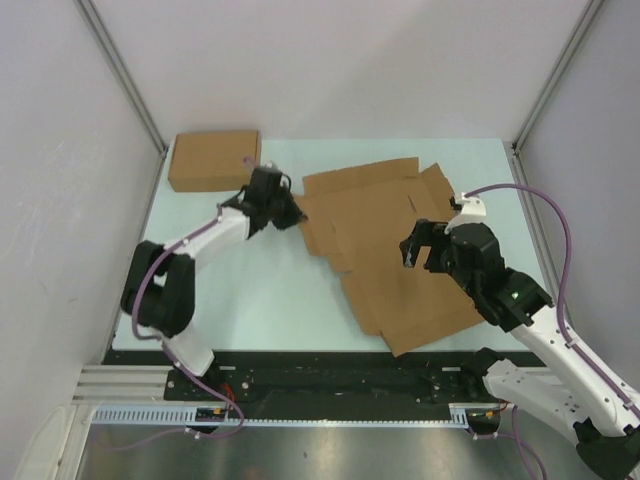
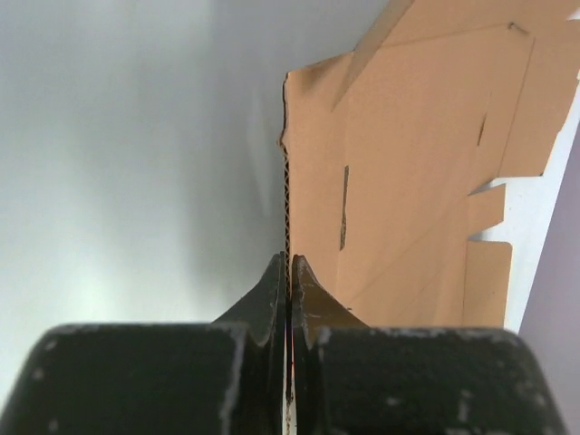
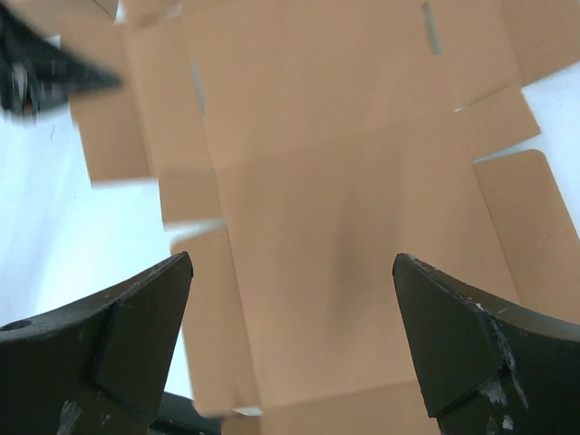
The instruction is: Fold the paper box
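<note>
surface: pale green (image 1: 270, 290), closed in by white panels at the left, right and back.
left jaws: pressed together on the left edge of the paper box (image 1: 370, 215); in the wrist view, corrugated edge pinched between the two dark tips.
right jaws: spread wide above the sheet's middle panel, nothing between them.
paper box: brown die-cut sheet, unfolded, flaps, tabs and slots showing; right of the surface's centre, one corner toward the near edge.
left arm (image 1: 205, 240): stretched from the near-left base diagonally to the sheet's left edge.
right arm (image 1: 520, 300): angled in from the near right, over the sheet's near-right part.
closed cardboard box (image 1: 213, 160): flat, far-left corner, apart from the sheet.
</note>
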Controlling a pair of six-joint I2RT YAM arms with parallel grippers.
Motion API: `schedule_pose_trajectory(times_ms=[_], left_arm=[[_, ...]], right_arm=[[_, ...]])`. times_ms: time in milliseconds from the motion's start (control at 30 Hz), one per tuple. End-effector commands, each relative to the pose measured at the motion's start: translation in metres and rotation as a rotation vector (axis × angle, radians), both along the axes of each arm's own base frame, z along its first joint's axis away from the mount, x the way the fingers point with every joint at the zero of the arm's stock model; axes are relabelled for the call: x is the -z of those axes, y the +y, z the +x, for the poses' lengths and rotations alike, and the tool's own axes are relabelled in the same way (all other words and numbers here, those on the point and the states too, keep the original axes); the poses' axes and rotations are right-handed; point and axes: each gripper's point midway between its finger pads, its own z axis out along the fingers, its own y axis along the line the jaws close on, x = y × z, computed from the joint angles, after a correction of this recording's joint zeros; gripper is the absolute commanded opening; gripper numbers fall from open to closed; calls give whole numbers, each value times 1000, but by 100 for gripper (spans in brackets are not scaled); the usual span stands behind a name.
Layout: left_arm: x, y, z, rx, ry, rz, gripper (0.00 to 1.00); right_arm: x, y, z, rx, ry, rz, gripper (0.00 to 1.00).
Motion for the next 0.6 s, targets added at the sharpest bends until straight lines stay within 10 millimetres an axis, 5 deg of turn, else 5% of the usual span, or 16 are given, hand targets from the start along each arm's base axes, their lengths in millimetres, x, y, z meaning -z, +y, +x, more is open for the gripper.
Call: schedule_pose_trajectory(times_ms=[0,33,233,367,567], left_arm=[[-1,-21,3,403,38,50,0],[-10,-20,13,436,15,69,0],[12,2,46,529,58,306,0],[32,27,41,598,128,466,0],[47,52,19,678,128,629,0]], right_arm=[[-11,1,-4,-30,-3,1,100],[-11,1,-5,-34,-4,-4,100],[-6,-7,-7,-34,32,-79,100],[2,-16,-4,2,53,-132,100],[9,-2,17,21,70,-108,100]])
